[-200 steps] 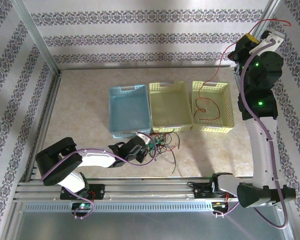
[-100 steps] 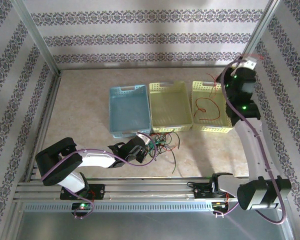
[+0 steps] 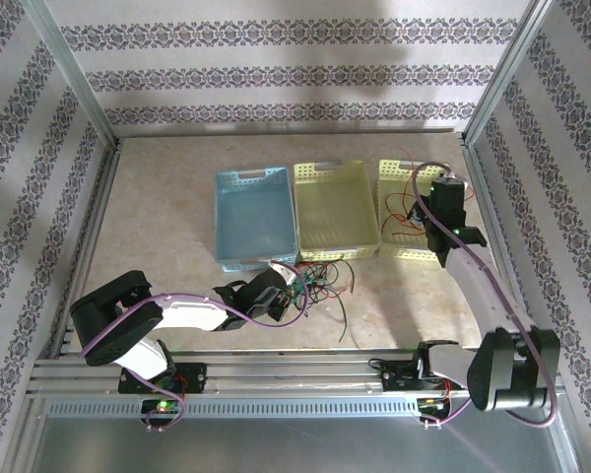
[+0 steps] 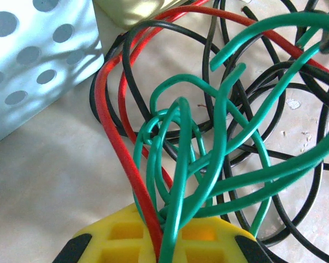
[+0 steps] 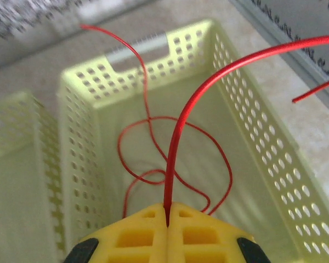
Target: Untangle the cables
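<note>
Red-cable check: found red cable (image 5: 172,164) pinched in clenched right gripper (image 5: 167,211), arcing up and off to the right, pale yellow basket (image 5: 252,142) beneath; noted left gripper (image 4: 164,233) clamped on tangle (image 4: 181,137) beside blue basket (image 4: 33,71).

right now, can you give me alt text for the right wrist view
The yellow-padded right gripper is shut on a red cable above a pale yellow perforated basket. Red loops lie on the basket floor.

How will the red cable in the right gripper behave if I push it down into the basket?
Likely floppy: the red cable lies in loose loops in the yellow basket. Probably springy too; its ends arc upward.
</note>
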